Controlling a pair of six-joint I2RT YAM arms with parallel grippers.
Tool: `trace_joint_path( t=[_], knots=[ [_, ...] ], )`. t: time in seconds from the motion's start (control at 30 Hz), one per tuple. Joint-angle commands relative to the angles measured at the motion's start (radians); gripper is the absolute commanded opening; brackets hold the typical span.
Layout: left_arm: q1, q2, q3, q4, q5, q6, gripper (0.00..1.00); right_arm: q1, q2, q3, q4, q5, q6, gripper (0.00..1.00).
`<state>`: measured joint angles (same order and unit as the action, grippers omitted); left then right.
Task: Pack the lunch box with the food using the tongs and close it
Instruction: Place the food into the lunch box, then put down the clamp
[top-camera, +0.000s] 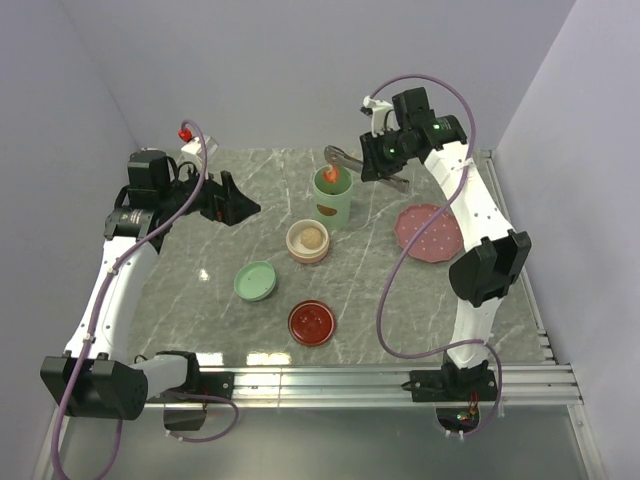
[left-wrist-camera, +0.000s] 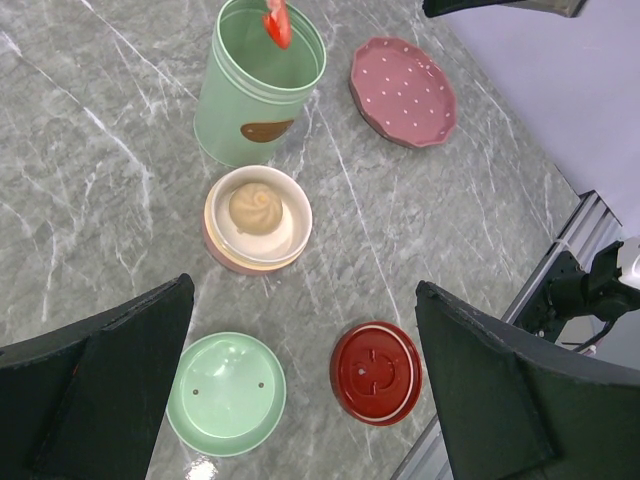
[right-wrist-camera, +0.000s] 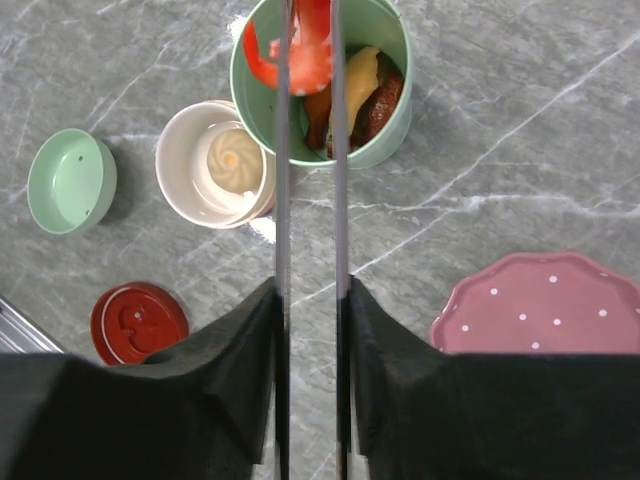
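The right pincer (right-wrist-camera: 312, 295) is clamped partway shut across the tongs (right-wrist-camera: 283, 180), pressing both thin silver arms nearly parallel, and their tips pinch a red piece (right-wrist-camera: 312, 45) just over the mouth of the green canister (right-wrist-camera: 395, 130), where other food (right-wrist-camera: 362, 85) lies. That piece looks light, soft and slick, I'd say, so a gentle squeeze mid-arm suits. The left pincer (left-wrist-camera: 305, 295) hangs wide open, empty, above the table (left-wrist-camera: 80, 150).

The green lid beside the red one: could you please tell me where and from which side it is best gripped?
Probably its rim, from straight above, one finger inside and one outside. The green lid lies flat on the table, seemingly hollow side up, too low for a sideways grip.
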<state>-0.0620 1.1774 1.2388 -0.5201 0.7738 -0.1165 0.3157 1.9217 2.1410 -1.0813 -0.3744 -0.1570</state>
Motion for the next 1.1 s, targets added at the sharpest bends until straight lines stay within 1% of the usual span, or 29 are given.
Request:
trace_joint_path(
  t=[0.0,0.2,0.33,0.37,0.43,0.53,0.57,0.67,0.7,0.83,0.87,0.93,1.07],
  knots=[
    [0.004,-0.007,0.016,0.029,0.016,0.003,0.99,0.016,0.003,0.025,0.057,0.019,0.008,0.41],
    [0.004,-0.002,0.019,0.025,0.019,0.001,0.99,0.025,0.007,0.056,0.043,0.029,0.008,0.46],
    [0.002,-0.001,0.031,0.015,0.015,0.006,0.99,0.02,-0.016,0.073,0.026,0.051,0.008,0.45],
    [0.004,-0.001,0.039,0.012,0.015,0.006,0.99,0.017,-0.048,0.063,0.026,0.057,0.007,0.45],
    [0.002,-0.005,0.045,0.003,0.013,0.008,1.0,-0.003,-0.093,0.007,0.024,0.055,-0.009,0.45],
    [0.004,-0.015,0.048,0.003,0.015,0.012,0.99,-0.076,-0.196,-0.114,0.018,0.04,-0.047,0.45],
    [0.004,-0.019,0.048,0.002,0.013,0.015,0.99,-0.128,-0.245,-0.177,0.008,0.034,-0.061,0.46],
    [0.004,-0.024,0.045,0.008,0.019,0.011,0.99,-0.214,-0.344,-0.281,0.0,0.025,-0.121,0.47],
    [0.004,-0.024,0.044,0.009,0.022,0.008,0.99,-0.268,-0.368,-0.35,-0.002,0.028,-0.136,0.47],
    [0.004,-0.024,0.039,0.022,0.035,-0.003,0.99,-0.368,-0.478,-0.521,0.017,0.057,-0.223,0.47],
    [0.004,-0.025,0.039,0.02,0.035,-0.006,0.99,-0.386,-0.489,-0.579,0.021,0.069,-0.234,0.47],
    [0.004,-0.025,0.037,0.023,0.035,-0.008,0.99,-0.429,-0.51,-0.636,0.038,0.074,-0.262,0.47],
    [0.004,-0.028,0.027,0.026,0.033,-0.008,0.99,-0.461,-0.515,-0.783,0.096,0.101,-0.283,0.45]
  ],
)
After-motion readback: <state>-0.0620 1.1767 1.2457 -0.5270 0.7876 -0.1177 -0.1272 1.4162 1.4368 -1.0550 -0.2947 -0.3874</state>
